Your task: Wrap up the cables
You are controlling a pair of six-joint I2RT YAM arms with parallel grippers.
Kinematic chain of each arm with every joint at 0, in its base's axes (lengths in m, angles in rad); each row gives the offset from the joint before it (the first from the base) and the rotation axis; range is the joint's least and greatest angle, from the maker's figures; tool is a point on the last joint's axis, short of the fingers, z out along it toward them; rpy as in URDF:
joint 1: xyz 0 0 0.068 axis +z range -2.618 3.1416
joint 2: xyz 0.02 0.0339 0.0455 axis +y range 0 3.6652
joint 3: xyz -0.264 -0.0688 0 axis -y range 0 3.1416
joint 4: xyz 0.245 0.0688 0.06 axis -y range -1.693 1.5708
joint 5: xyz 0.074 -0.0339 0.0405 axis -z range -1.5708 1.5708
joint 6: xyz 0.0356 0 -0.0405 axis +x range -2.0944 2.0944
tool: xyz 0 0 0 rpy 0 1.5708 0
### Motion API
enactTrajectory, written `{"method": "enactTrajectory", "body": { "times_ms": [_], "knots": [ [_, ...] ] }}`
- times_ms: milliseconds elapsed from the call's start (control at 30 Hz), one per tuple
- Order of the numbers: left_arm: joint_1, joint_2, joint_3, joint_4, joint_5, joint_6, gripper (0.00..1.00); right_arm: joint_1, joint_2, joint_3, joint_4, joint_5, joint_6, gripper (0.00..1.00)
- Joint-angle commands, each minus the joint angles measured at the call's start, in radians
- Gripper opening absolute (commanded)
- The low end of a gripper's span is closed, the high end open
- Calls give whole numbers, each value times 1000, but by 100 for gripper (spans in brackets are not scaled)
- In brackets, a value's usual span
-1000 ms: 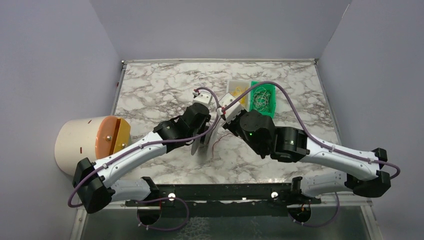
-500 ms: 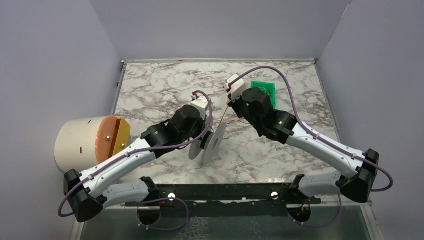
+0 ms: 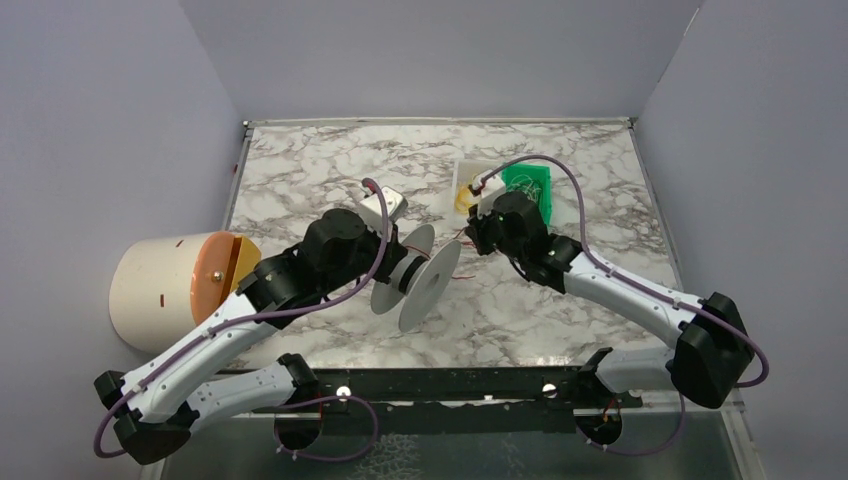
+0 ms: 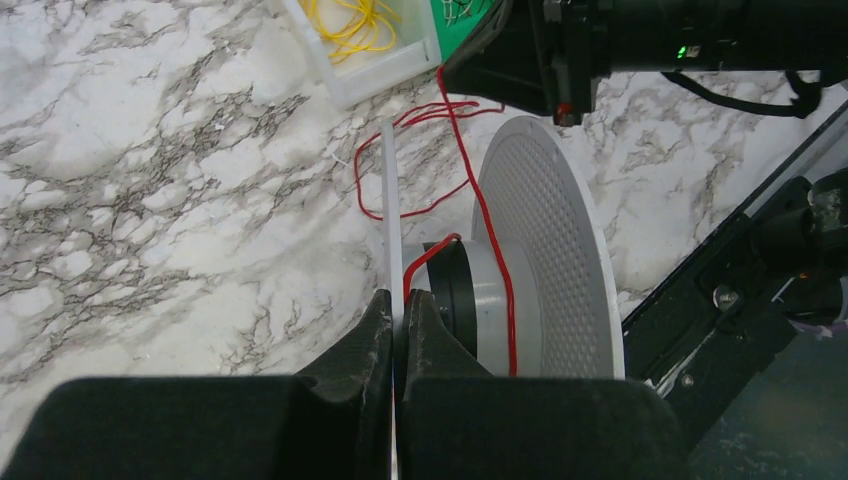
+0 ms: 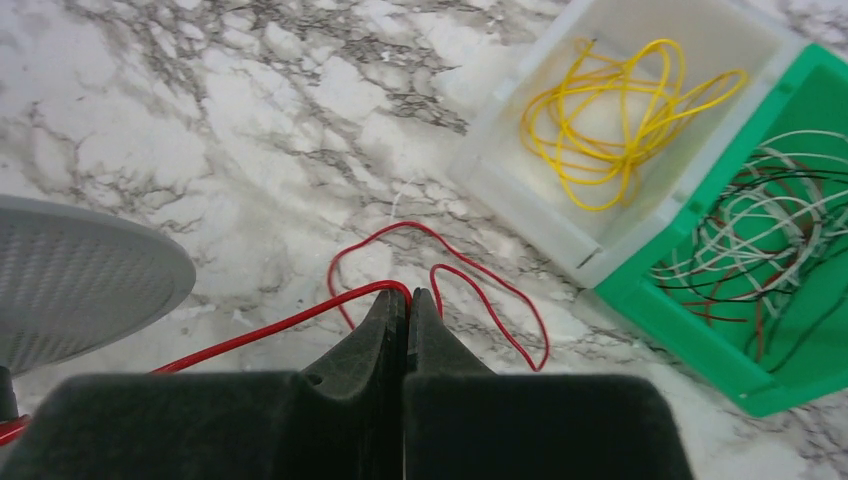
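The thin red wire (image 4: 487, 215) runs from the grey hub of a white spool (image 3: 415, 280) up over the marble to my right gripper. Loose loops of the wire (image 5: 490, 290) lie on the table beside the bins. My left gripper (image 4: 397, 297) is shut on the spool's thin flange (image 4: 390, 200) and holds the spool on edge; the perforated flange (image 4: 550, 250) stands to its right. My right gripper (image 5: 407, 293) is shut on the red wire, which bends over its fingertips and leads left to the spool (image 5: 70, 275). In the top view the right gripper (image 3: 470, 240) is just right of the spool.
A white bin (image 5: 510, 190) holding yellow wire and a green bin (image 5: 700, 330) holding pale and dark wires stand at the back right. A cream cylinder with an orange lid (image 3: 160, 285) stands off the table's left edge. The black rail (image 3: 450, 385) runs along the near edge.
The right gripper has come down towards the table, beside the spool, still holding the wire. The left arm has risen and turned the spool flatter towards the camera.
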State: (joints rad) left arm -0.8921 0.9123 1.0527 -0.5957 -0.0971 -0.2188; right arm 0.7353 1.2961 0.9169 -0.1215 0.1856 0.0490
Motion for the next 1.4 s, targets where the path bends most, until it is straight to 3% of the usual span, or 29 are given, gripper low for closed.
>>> {"method": "enactTrajectory", "body": {
  "times_ms": [0, 300, 833, 1367],
  "knots": [
    [-9, -68, 92, -65, 137, -4, 0, -39, -2, -78, 164, -55, 102, 1],
    [-8, -95, 176, -25, 176, -39, 0, -40, -5, -266, 383, -211, 199, 2],
    [-8, -91, 295, 25, 206, -54, 0, -39, -49, -333, 529, -305, 198, 43],
    [-9, -147, 363, 78, 43, -89, 0, -39, -12, -387, 637, -362, 225, 41]
  ]
}}
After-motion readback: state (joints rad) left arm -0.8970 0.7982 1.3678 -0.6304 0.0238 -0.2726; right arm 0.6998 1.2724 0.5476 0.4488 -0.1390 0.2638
